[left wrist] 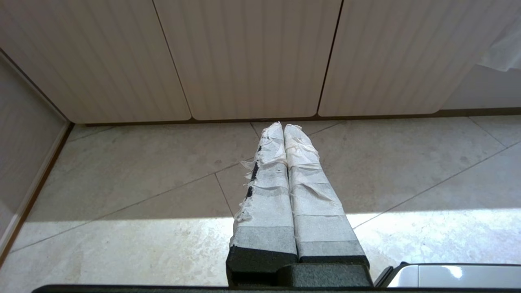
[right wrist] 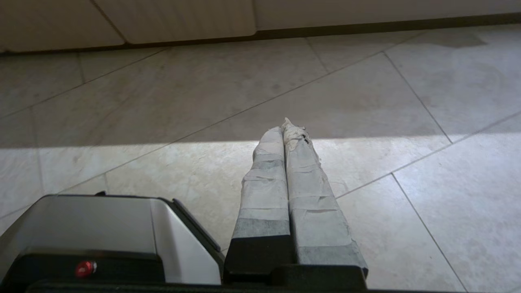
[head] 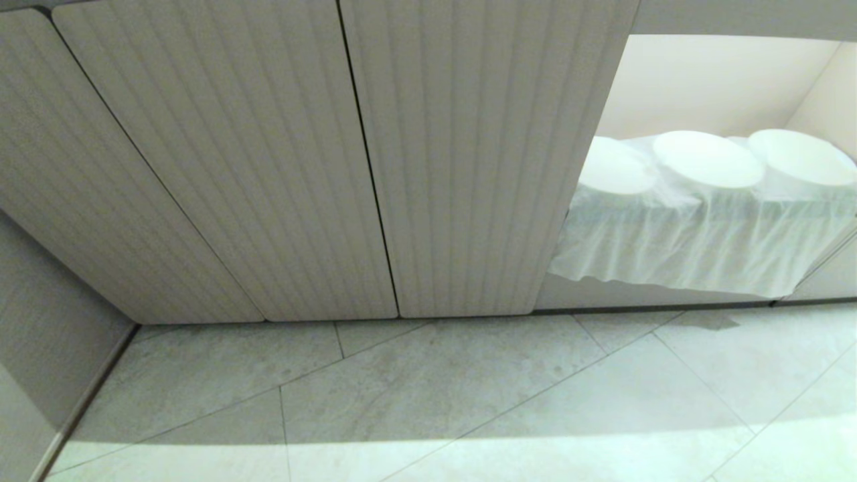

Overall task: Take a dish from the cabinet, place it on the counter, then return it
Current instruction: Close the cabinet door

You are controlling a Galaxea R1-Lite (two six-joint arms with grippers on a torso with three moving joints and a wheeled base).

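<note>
The cabinet (head: 321,167) fills the head view with its beige ribbed doors all closed; it also shows in the left wrist view (left wrist: 248,57). The dish and the counter are out of view. Neither arm shows in the head view. My left gripper (left wrist: 283,127) hangs low over the floor tiles, its taped fingers pressed together and empty, pointing at the cabinet's base. My right gripper (right wrist: 283,129) is also shut and empty above the tiles, farther from the cabinet base (right wrist: 183,20).
To the right of the doors is an open cream niche (head: 710,87) with white plates (head: 706,157) on a draped white cloth (head: 696,234). A wall (head: 47,348) closes off the left side. My white base (right wrist: 101,228) sits beside the right gripper. Pale floor tiles (head: 469,402) lie in front.
</note>
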